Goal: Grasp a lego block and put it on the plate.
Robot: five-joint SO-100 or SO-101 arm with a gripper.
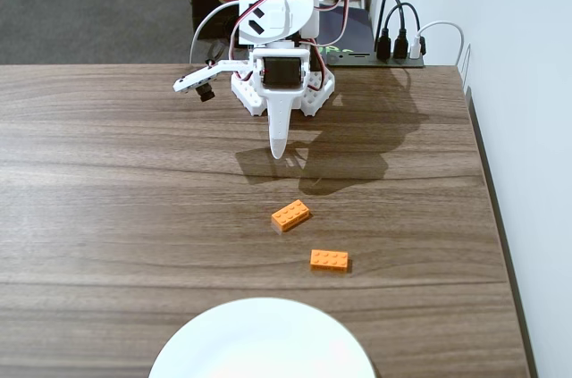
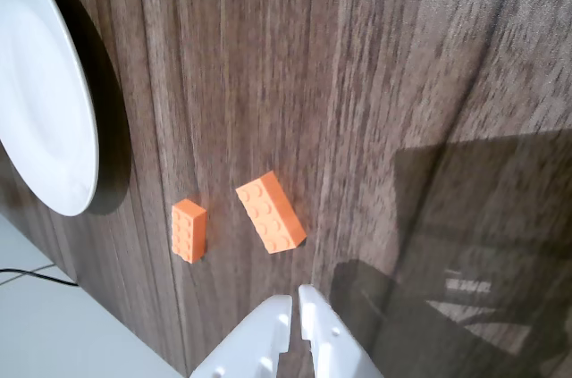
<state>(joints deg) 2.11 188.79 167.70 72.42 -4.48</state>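
Fixed view: the white arm (image 1: 281, 12) stood at the upper centre of the frame on a wood-grain counter (image 1: 116, 181), with its tool (image 1: 279, 147) pointing down the frame and tapering to a closed tip. Wrist view: the tool (image 2: 295, 302) entered from the bottom edge, its two white fingers (image 2: 268, 324) nearly touching with only a thin slit between them, holding nothing.

One lego block (image 1: 291, 214) lay at mid-frame, turned at an angle, just below the tool tip and apart from it. A second orange brick (image 1: 329, 259) lay lower and slightly to the right, near the first but not touching it. In the wrist view the angled lego block (image 2: 271, 212) sat just above the fingertips, the second brick (image 2: 189, 230) to its left.

The plate (image 1: 259, 342) occupied the bottom centre of the fixed view, cut by the frame edge, and bore nothing. In the wrist view it appeared at the upper left (image 2: 40, 110). Black cables and plugs (image 1: 398, 38) stood at the counter's upper right.
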